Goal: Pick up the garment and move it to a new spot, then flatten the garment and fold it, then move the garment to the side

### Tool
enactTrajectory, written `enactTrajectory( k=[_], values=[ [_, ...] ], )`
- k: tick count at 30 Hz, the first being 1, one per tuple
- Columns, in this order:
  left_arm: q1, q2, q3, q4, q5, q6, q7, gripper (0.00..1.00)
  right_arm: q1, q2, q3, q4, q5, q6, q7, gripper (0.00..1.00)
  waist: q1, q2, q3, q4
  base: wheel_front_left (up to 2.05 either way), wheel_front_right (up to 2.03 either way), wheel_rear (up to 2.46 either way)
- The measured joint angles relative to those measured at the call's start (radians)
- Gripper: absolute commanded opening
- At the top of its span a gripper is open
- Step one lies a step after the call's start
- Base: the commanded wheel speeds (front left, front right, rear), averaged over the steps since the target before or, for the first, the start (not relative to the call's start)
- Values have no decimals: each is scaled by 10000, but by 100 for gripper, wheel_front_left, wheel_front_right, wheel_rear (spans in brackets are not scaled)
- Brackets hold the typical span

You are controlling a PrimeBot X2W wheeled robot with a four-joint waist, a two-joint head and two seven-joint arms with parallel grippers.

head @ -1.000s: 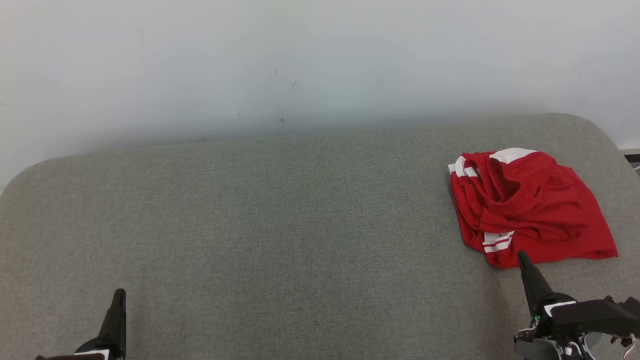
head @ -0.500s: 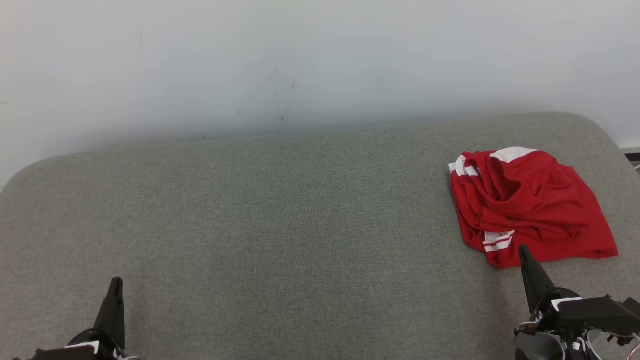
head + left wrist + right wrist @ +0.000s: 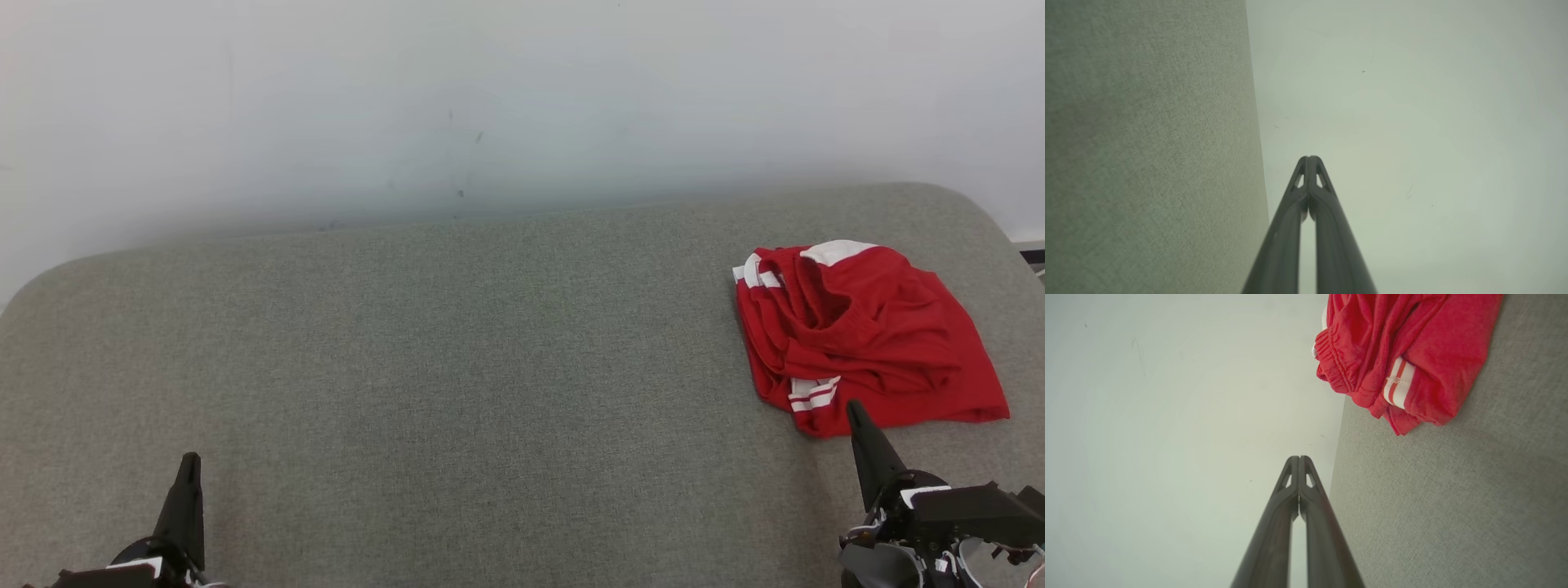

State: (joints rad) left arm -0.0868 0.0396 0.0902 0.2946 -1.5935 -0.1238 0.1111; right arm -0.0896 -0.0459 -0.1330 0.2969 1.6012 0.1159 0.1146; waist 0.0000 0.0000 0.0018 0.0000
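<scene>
Left gripper (image 3: 190, 459) edged forward; right wrist view resolves waistband stitching on garment (image 3: 1429, 355) (head view doesn't); right gripper (image 3: 854, 408), left alike: fingers pressed together, empty.

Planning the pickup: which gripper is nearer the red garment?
Right. The right gripper is close by the near edge of the red garment; the left gripper is far off, toward the opposite end of the grey cushion.

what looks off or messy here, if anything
Only the red garment: it sits rumpled near the right end of the grey surface, folds uneven, a striped hem poking out at its near edge. Nothing looks spilled or damaged.
</scene>
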Motion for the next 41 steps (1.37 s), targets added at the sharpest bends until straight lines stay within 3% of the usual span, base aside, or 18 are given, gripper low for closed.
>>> enactTrajectory(
  k=[41],
  values=[
    [0, 0, -2, -2, 0, 0, 0, 0, 0, 0, 2, 0, 2, 2, -2, 0, 0, 0, 0, 0, 0, 0, 0]
  ],
)
